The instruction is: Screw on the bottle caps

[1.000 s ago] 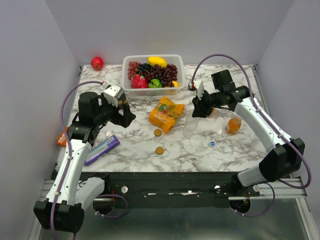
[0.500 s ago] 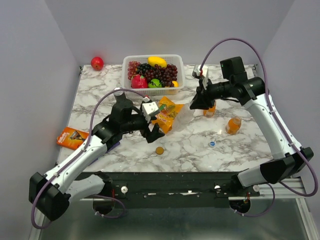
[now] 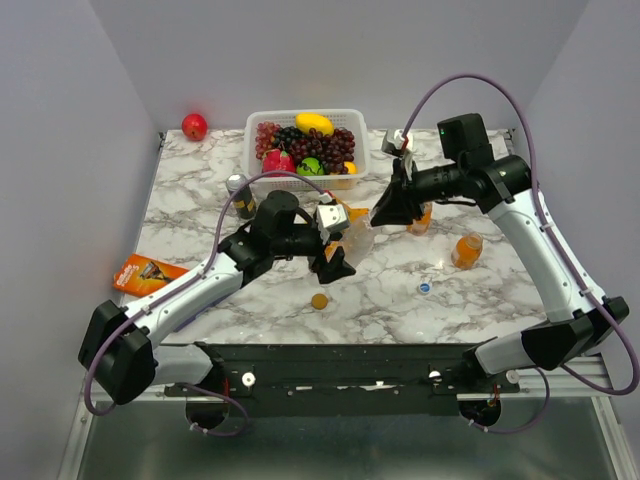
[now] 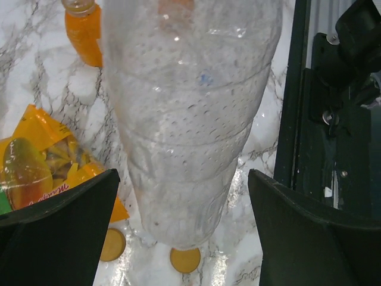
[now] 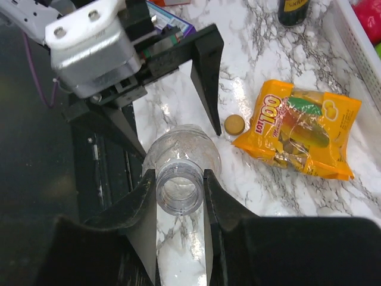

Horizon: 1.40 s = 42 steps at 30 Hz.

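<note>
Main risk: dropping the clear bottle (image 4: 190,119) at handover. Held only at the neck by the right gripper (image 5: 180,196), a narrow pinch just under the open mouth, with the body hanging free in the air and tilted toward the left arm. Thin wall, droplets inside, so likely to flex or skid if squeezed hard or off-centre, then twist out of the neck pinch.

Left gripper (image 3: 336,262) wide, one finger either side of the bottle body, no contact visible. Closing before centring = shoving the bottle sideways against the right fingers.

Second risk: releasing the neck early, before a firm hold on the body. Would land on the golden-orange caps (image 4: 185,260) lying on the marble table (image 3: 470,300) right underneath, beside the snack pouch (image 5: 297,134), and scatter them.

No cap in either gripper. White cap (image 3: 425,287) flat on the table, well apart from the held bottle, on the right arm's side near the orange bottles (image 3: 467,250). Need to free the right gripper before fetching it.
</note>
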### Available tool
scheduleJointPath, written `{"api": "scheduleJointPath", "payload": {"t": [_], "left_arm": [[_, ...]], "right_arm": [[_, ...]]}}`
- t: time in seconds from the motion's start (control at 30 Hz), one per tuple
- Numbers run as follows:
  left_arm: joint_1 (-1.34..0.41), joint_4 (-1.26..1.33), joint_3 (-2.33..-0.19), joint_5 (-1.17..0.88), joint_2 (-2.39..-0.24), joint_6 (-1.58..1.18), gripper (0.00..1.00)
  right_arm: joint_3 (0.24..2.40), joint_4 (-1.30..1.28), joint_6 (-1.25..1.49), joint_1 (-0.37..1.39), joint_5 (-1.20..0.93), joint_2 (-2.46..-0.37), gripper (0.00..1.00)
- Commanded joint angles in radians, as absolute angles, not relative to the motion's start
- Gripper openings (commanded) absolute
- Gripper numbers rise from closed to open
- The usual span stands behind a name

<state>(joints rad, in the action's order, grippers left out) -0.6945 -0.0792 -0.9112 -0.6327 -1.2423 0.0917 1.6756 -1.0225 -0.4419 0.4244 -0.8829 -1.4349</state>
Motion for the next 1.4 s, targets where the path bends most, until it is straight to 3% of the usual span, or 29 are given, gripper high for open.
{"api": "scheduleJointPath", "payload": {"t": [0.0,0.33,0.47,0.53,0.57,0.6,0.63,0.7,0.87,0.93,1.0,1.07,1.23,1.33,1.37], "left_arm": [[-0.712,-0.072,-0.962,-0.701,-1.292,0.164,0.99],[-0.719,-0.064,-0.977,-0.718,-1.318,0.187,0.77],[-0.721,-0.045,-0.971,-0.715,-1.318,0.175,0.63],[-0.718,-0.031,-0.962,-0.707,-1.315,0.167,0.59],[-0.719,-0.028,-0.960,-0.704,-1.310,0.166,0.53],[-0.719,-0.026,-0.957,-0.700,-1.305,0.166,0.50],[-0.719,-0.029,-0.951,-0.693,-1.302,0.167,0.47],[-0.718,-0.054,-0.950,-0.678,-1.281,0.189,0.42],[-0.684,-0.164,-0.913,-0.612,-1.192,0.264,0.33],[-0.660,-0.195,-0.885,-0.588,-1.169,0.249,0.33],[-0.652,-0.221,-0.865,-0.580,-1.138,0.215,0.33],[-0.652,-0.244,-0.825,-0.586,-1.096,0.186,0.32],[-0.612,-0.250,-0.805,-0.601,-1.066,0.091,0.38],[-0.597,-0.258,-0.819,-0.592,-1.069,0.094,0.24],[-0.592,-0.255,-0.822,-0.589,-1.072,0.089,0.15]], "right_arm": [[1.692,-0.965,-0.377,0.433,-0.963,-1.431,0.09],[1.643,-0.973,-0.399,0.449,-0.963,-1.401,0.09],[1.621,-0.973,-0.399,0.453,-0.950,-1.391,0.09],[1.612,-0.976,-0.402,0.453,-0.942,-1.388,0.13],[1.608,-0.976,-0.400,0.453,-0.937,-1.388,0.19],[1.606,-0.976,-0.396,0.453,-0.925,-1.388,0.36],[1.609,-0.974,-0.368,0.451,-0.870,-1.388,0.46],[1.624,-0.977,-0.345,0.446,-0.780,-1.382,0.61],[1.554,-1.005,-0.538,0.332,-0.706,-1.303,0.76],[1.448,-1.043,-0.738,0.307,-0.718,-1.267,0.88],[1.370,-1.194,-0.941,0.308,-0.707,-1.288,0.88],[1.327,-1.195,-0.944,0.308,-0.616,-1.321,0.88],[1.182,-1.149,-1.021,0.307,-0.457,-1.387,0.70],[1.094,-1.020,-1.086,0.307,-0.373,-1.361,0.69],[1.041,-0.999,-1.112,0.305,-0.355,-1.352,0.68]]}}
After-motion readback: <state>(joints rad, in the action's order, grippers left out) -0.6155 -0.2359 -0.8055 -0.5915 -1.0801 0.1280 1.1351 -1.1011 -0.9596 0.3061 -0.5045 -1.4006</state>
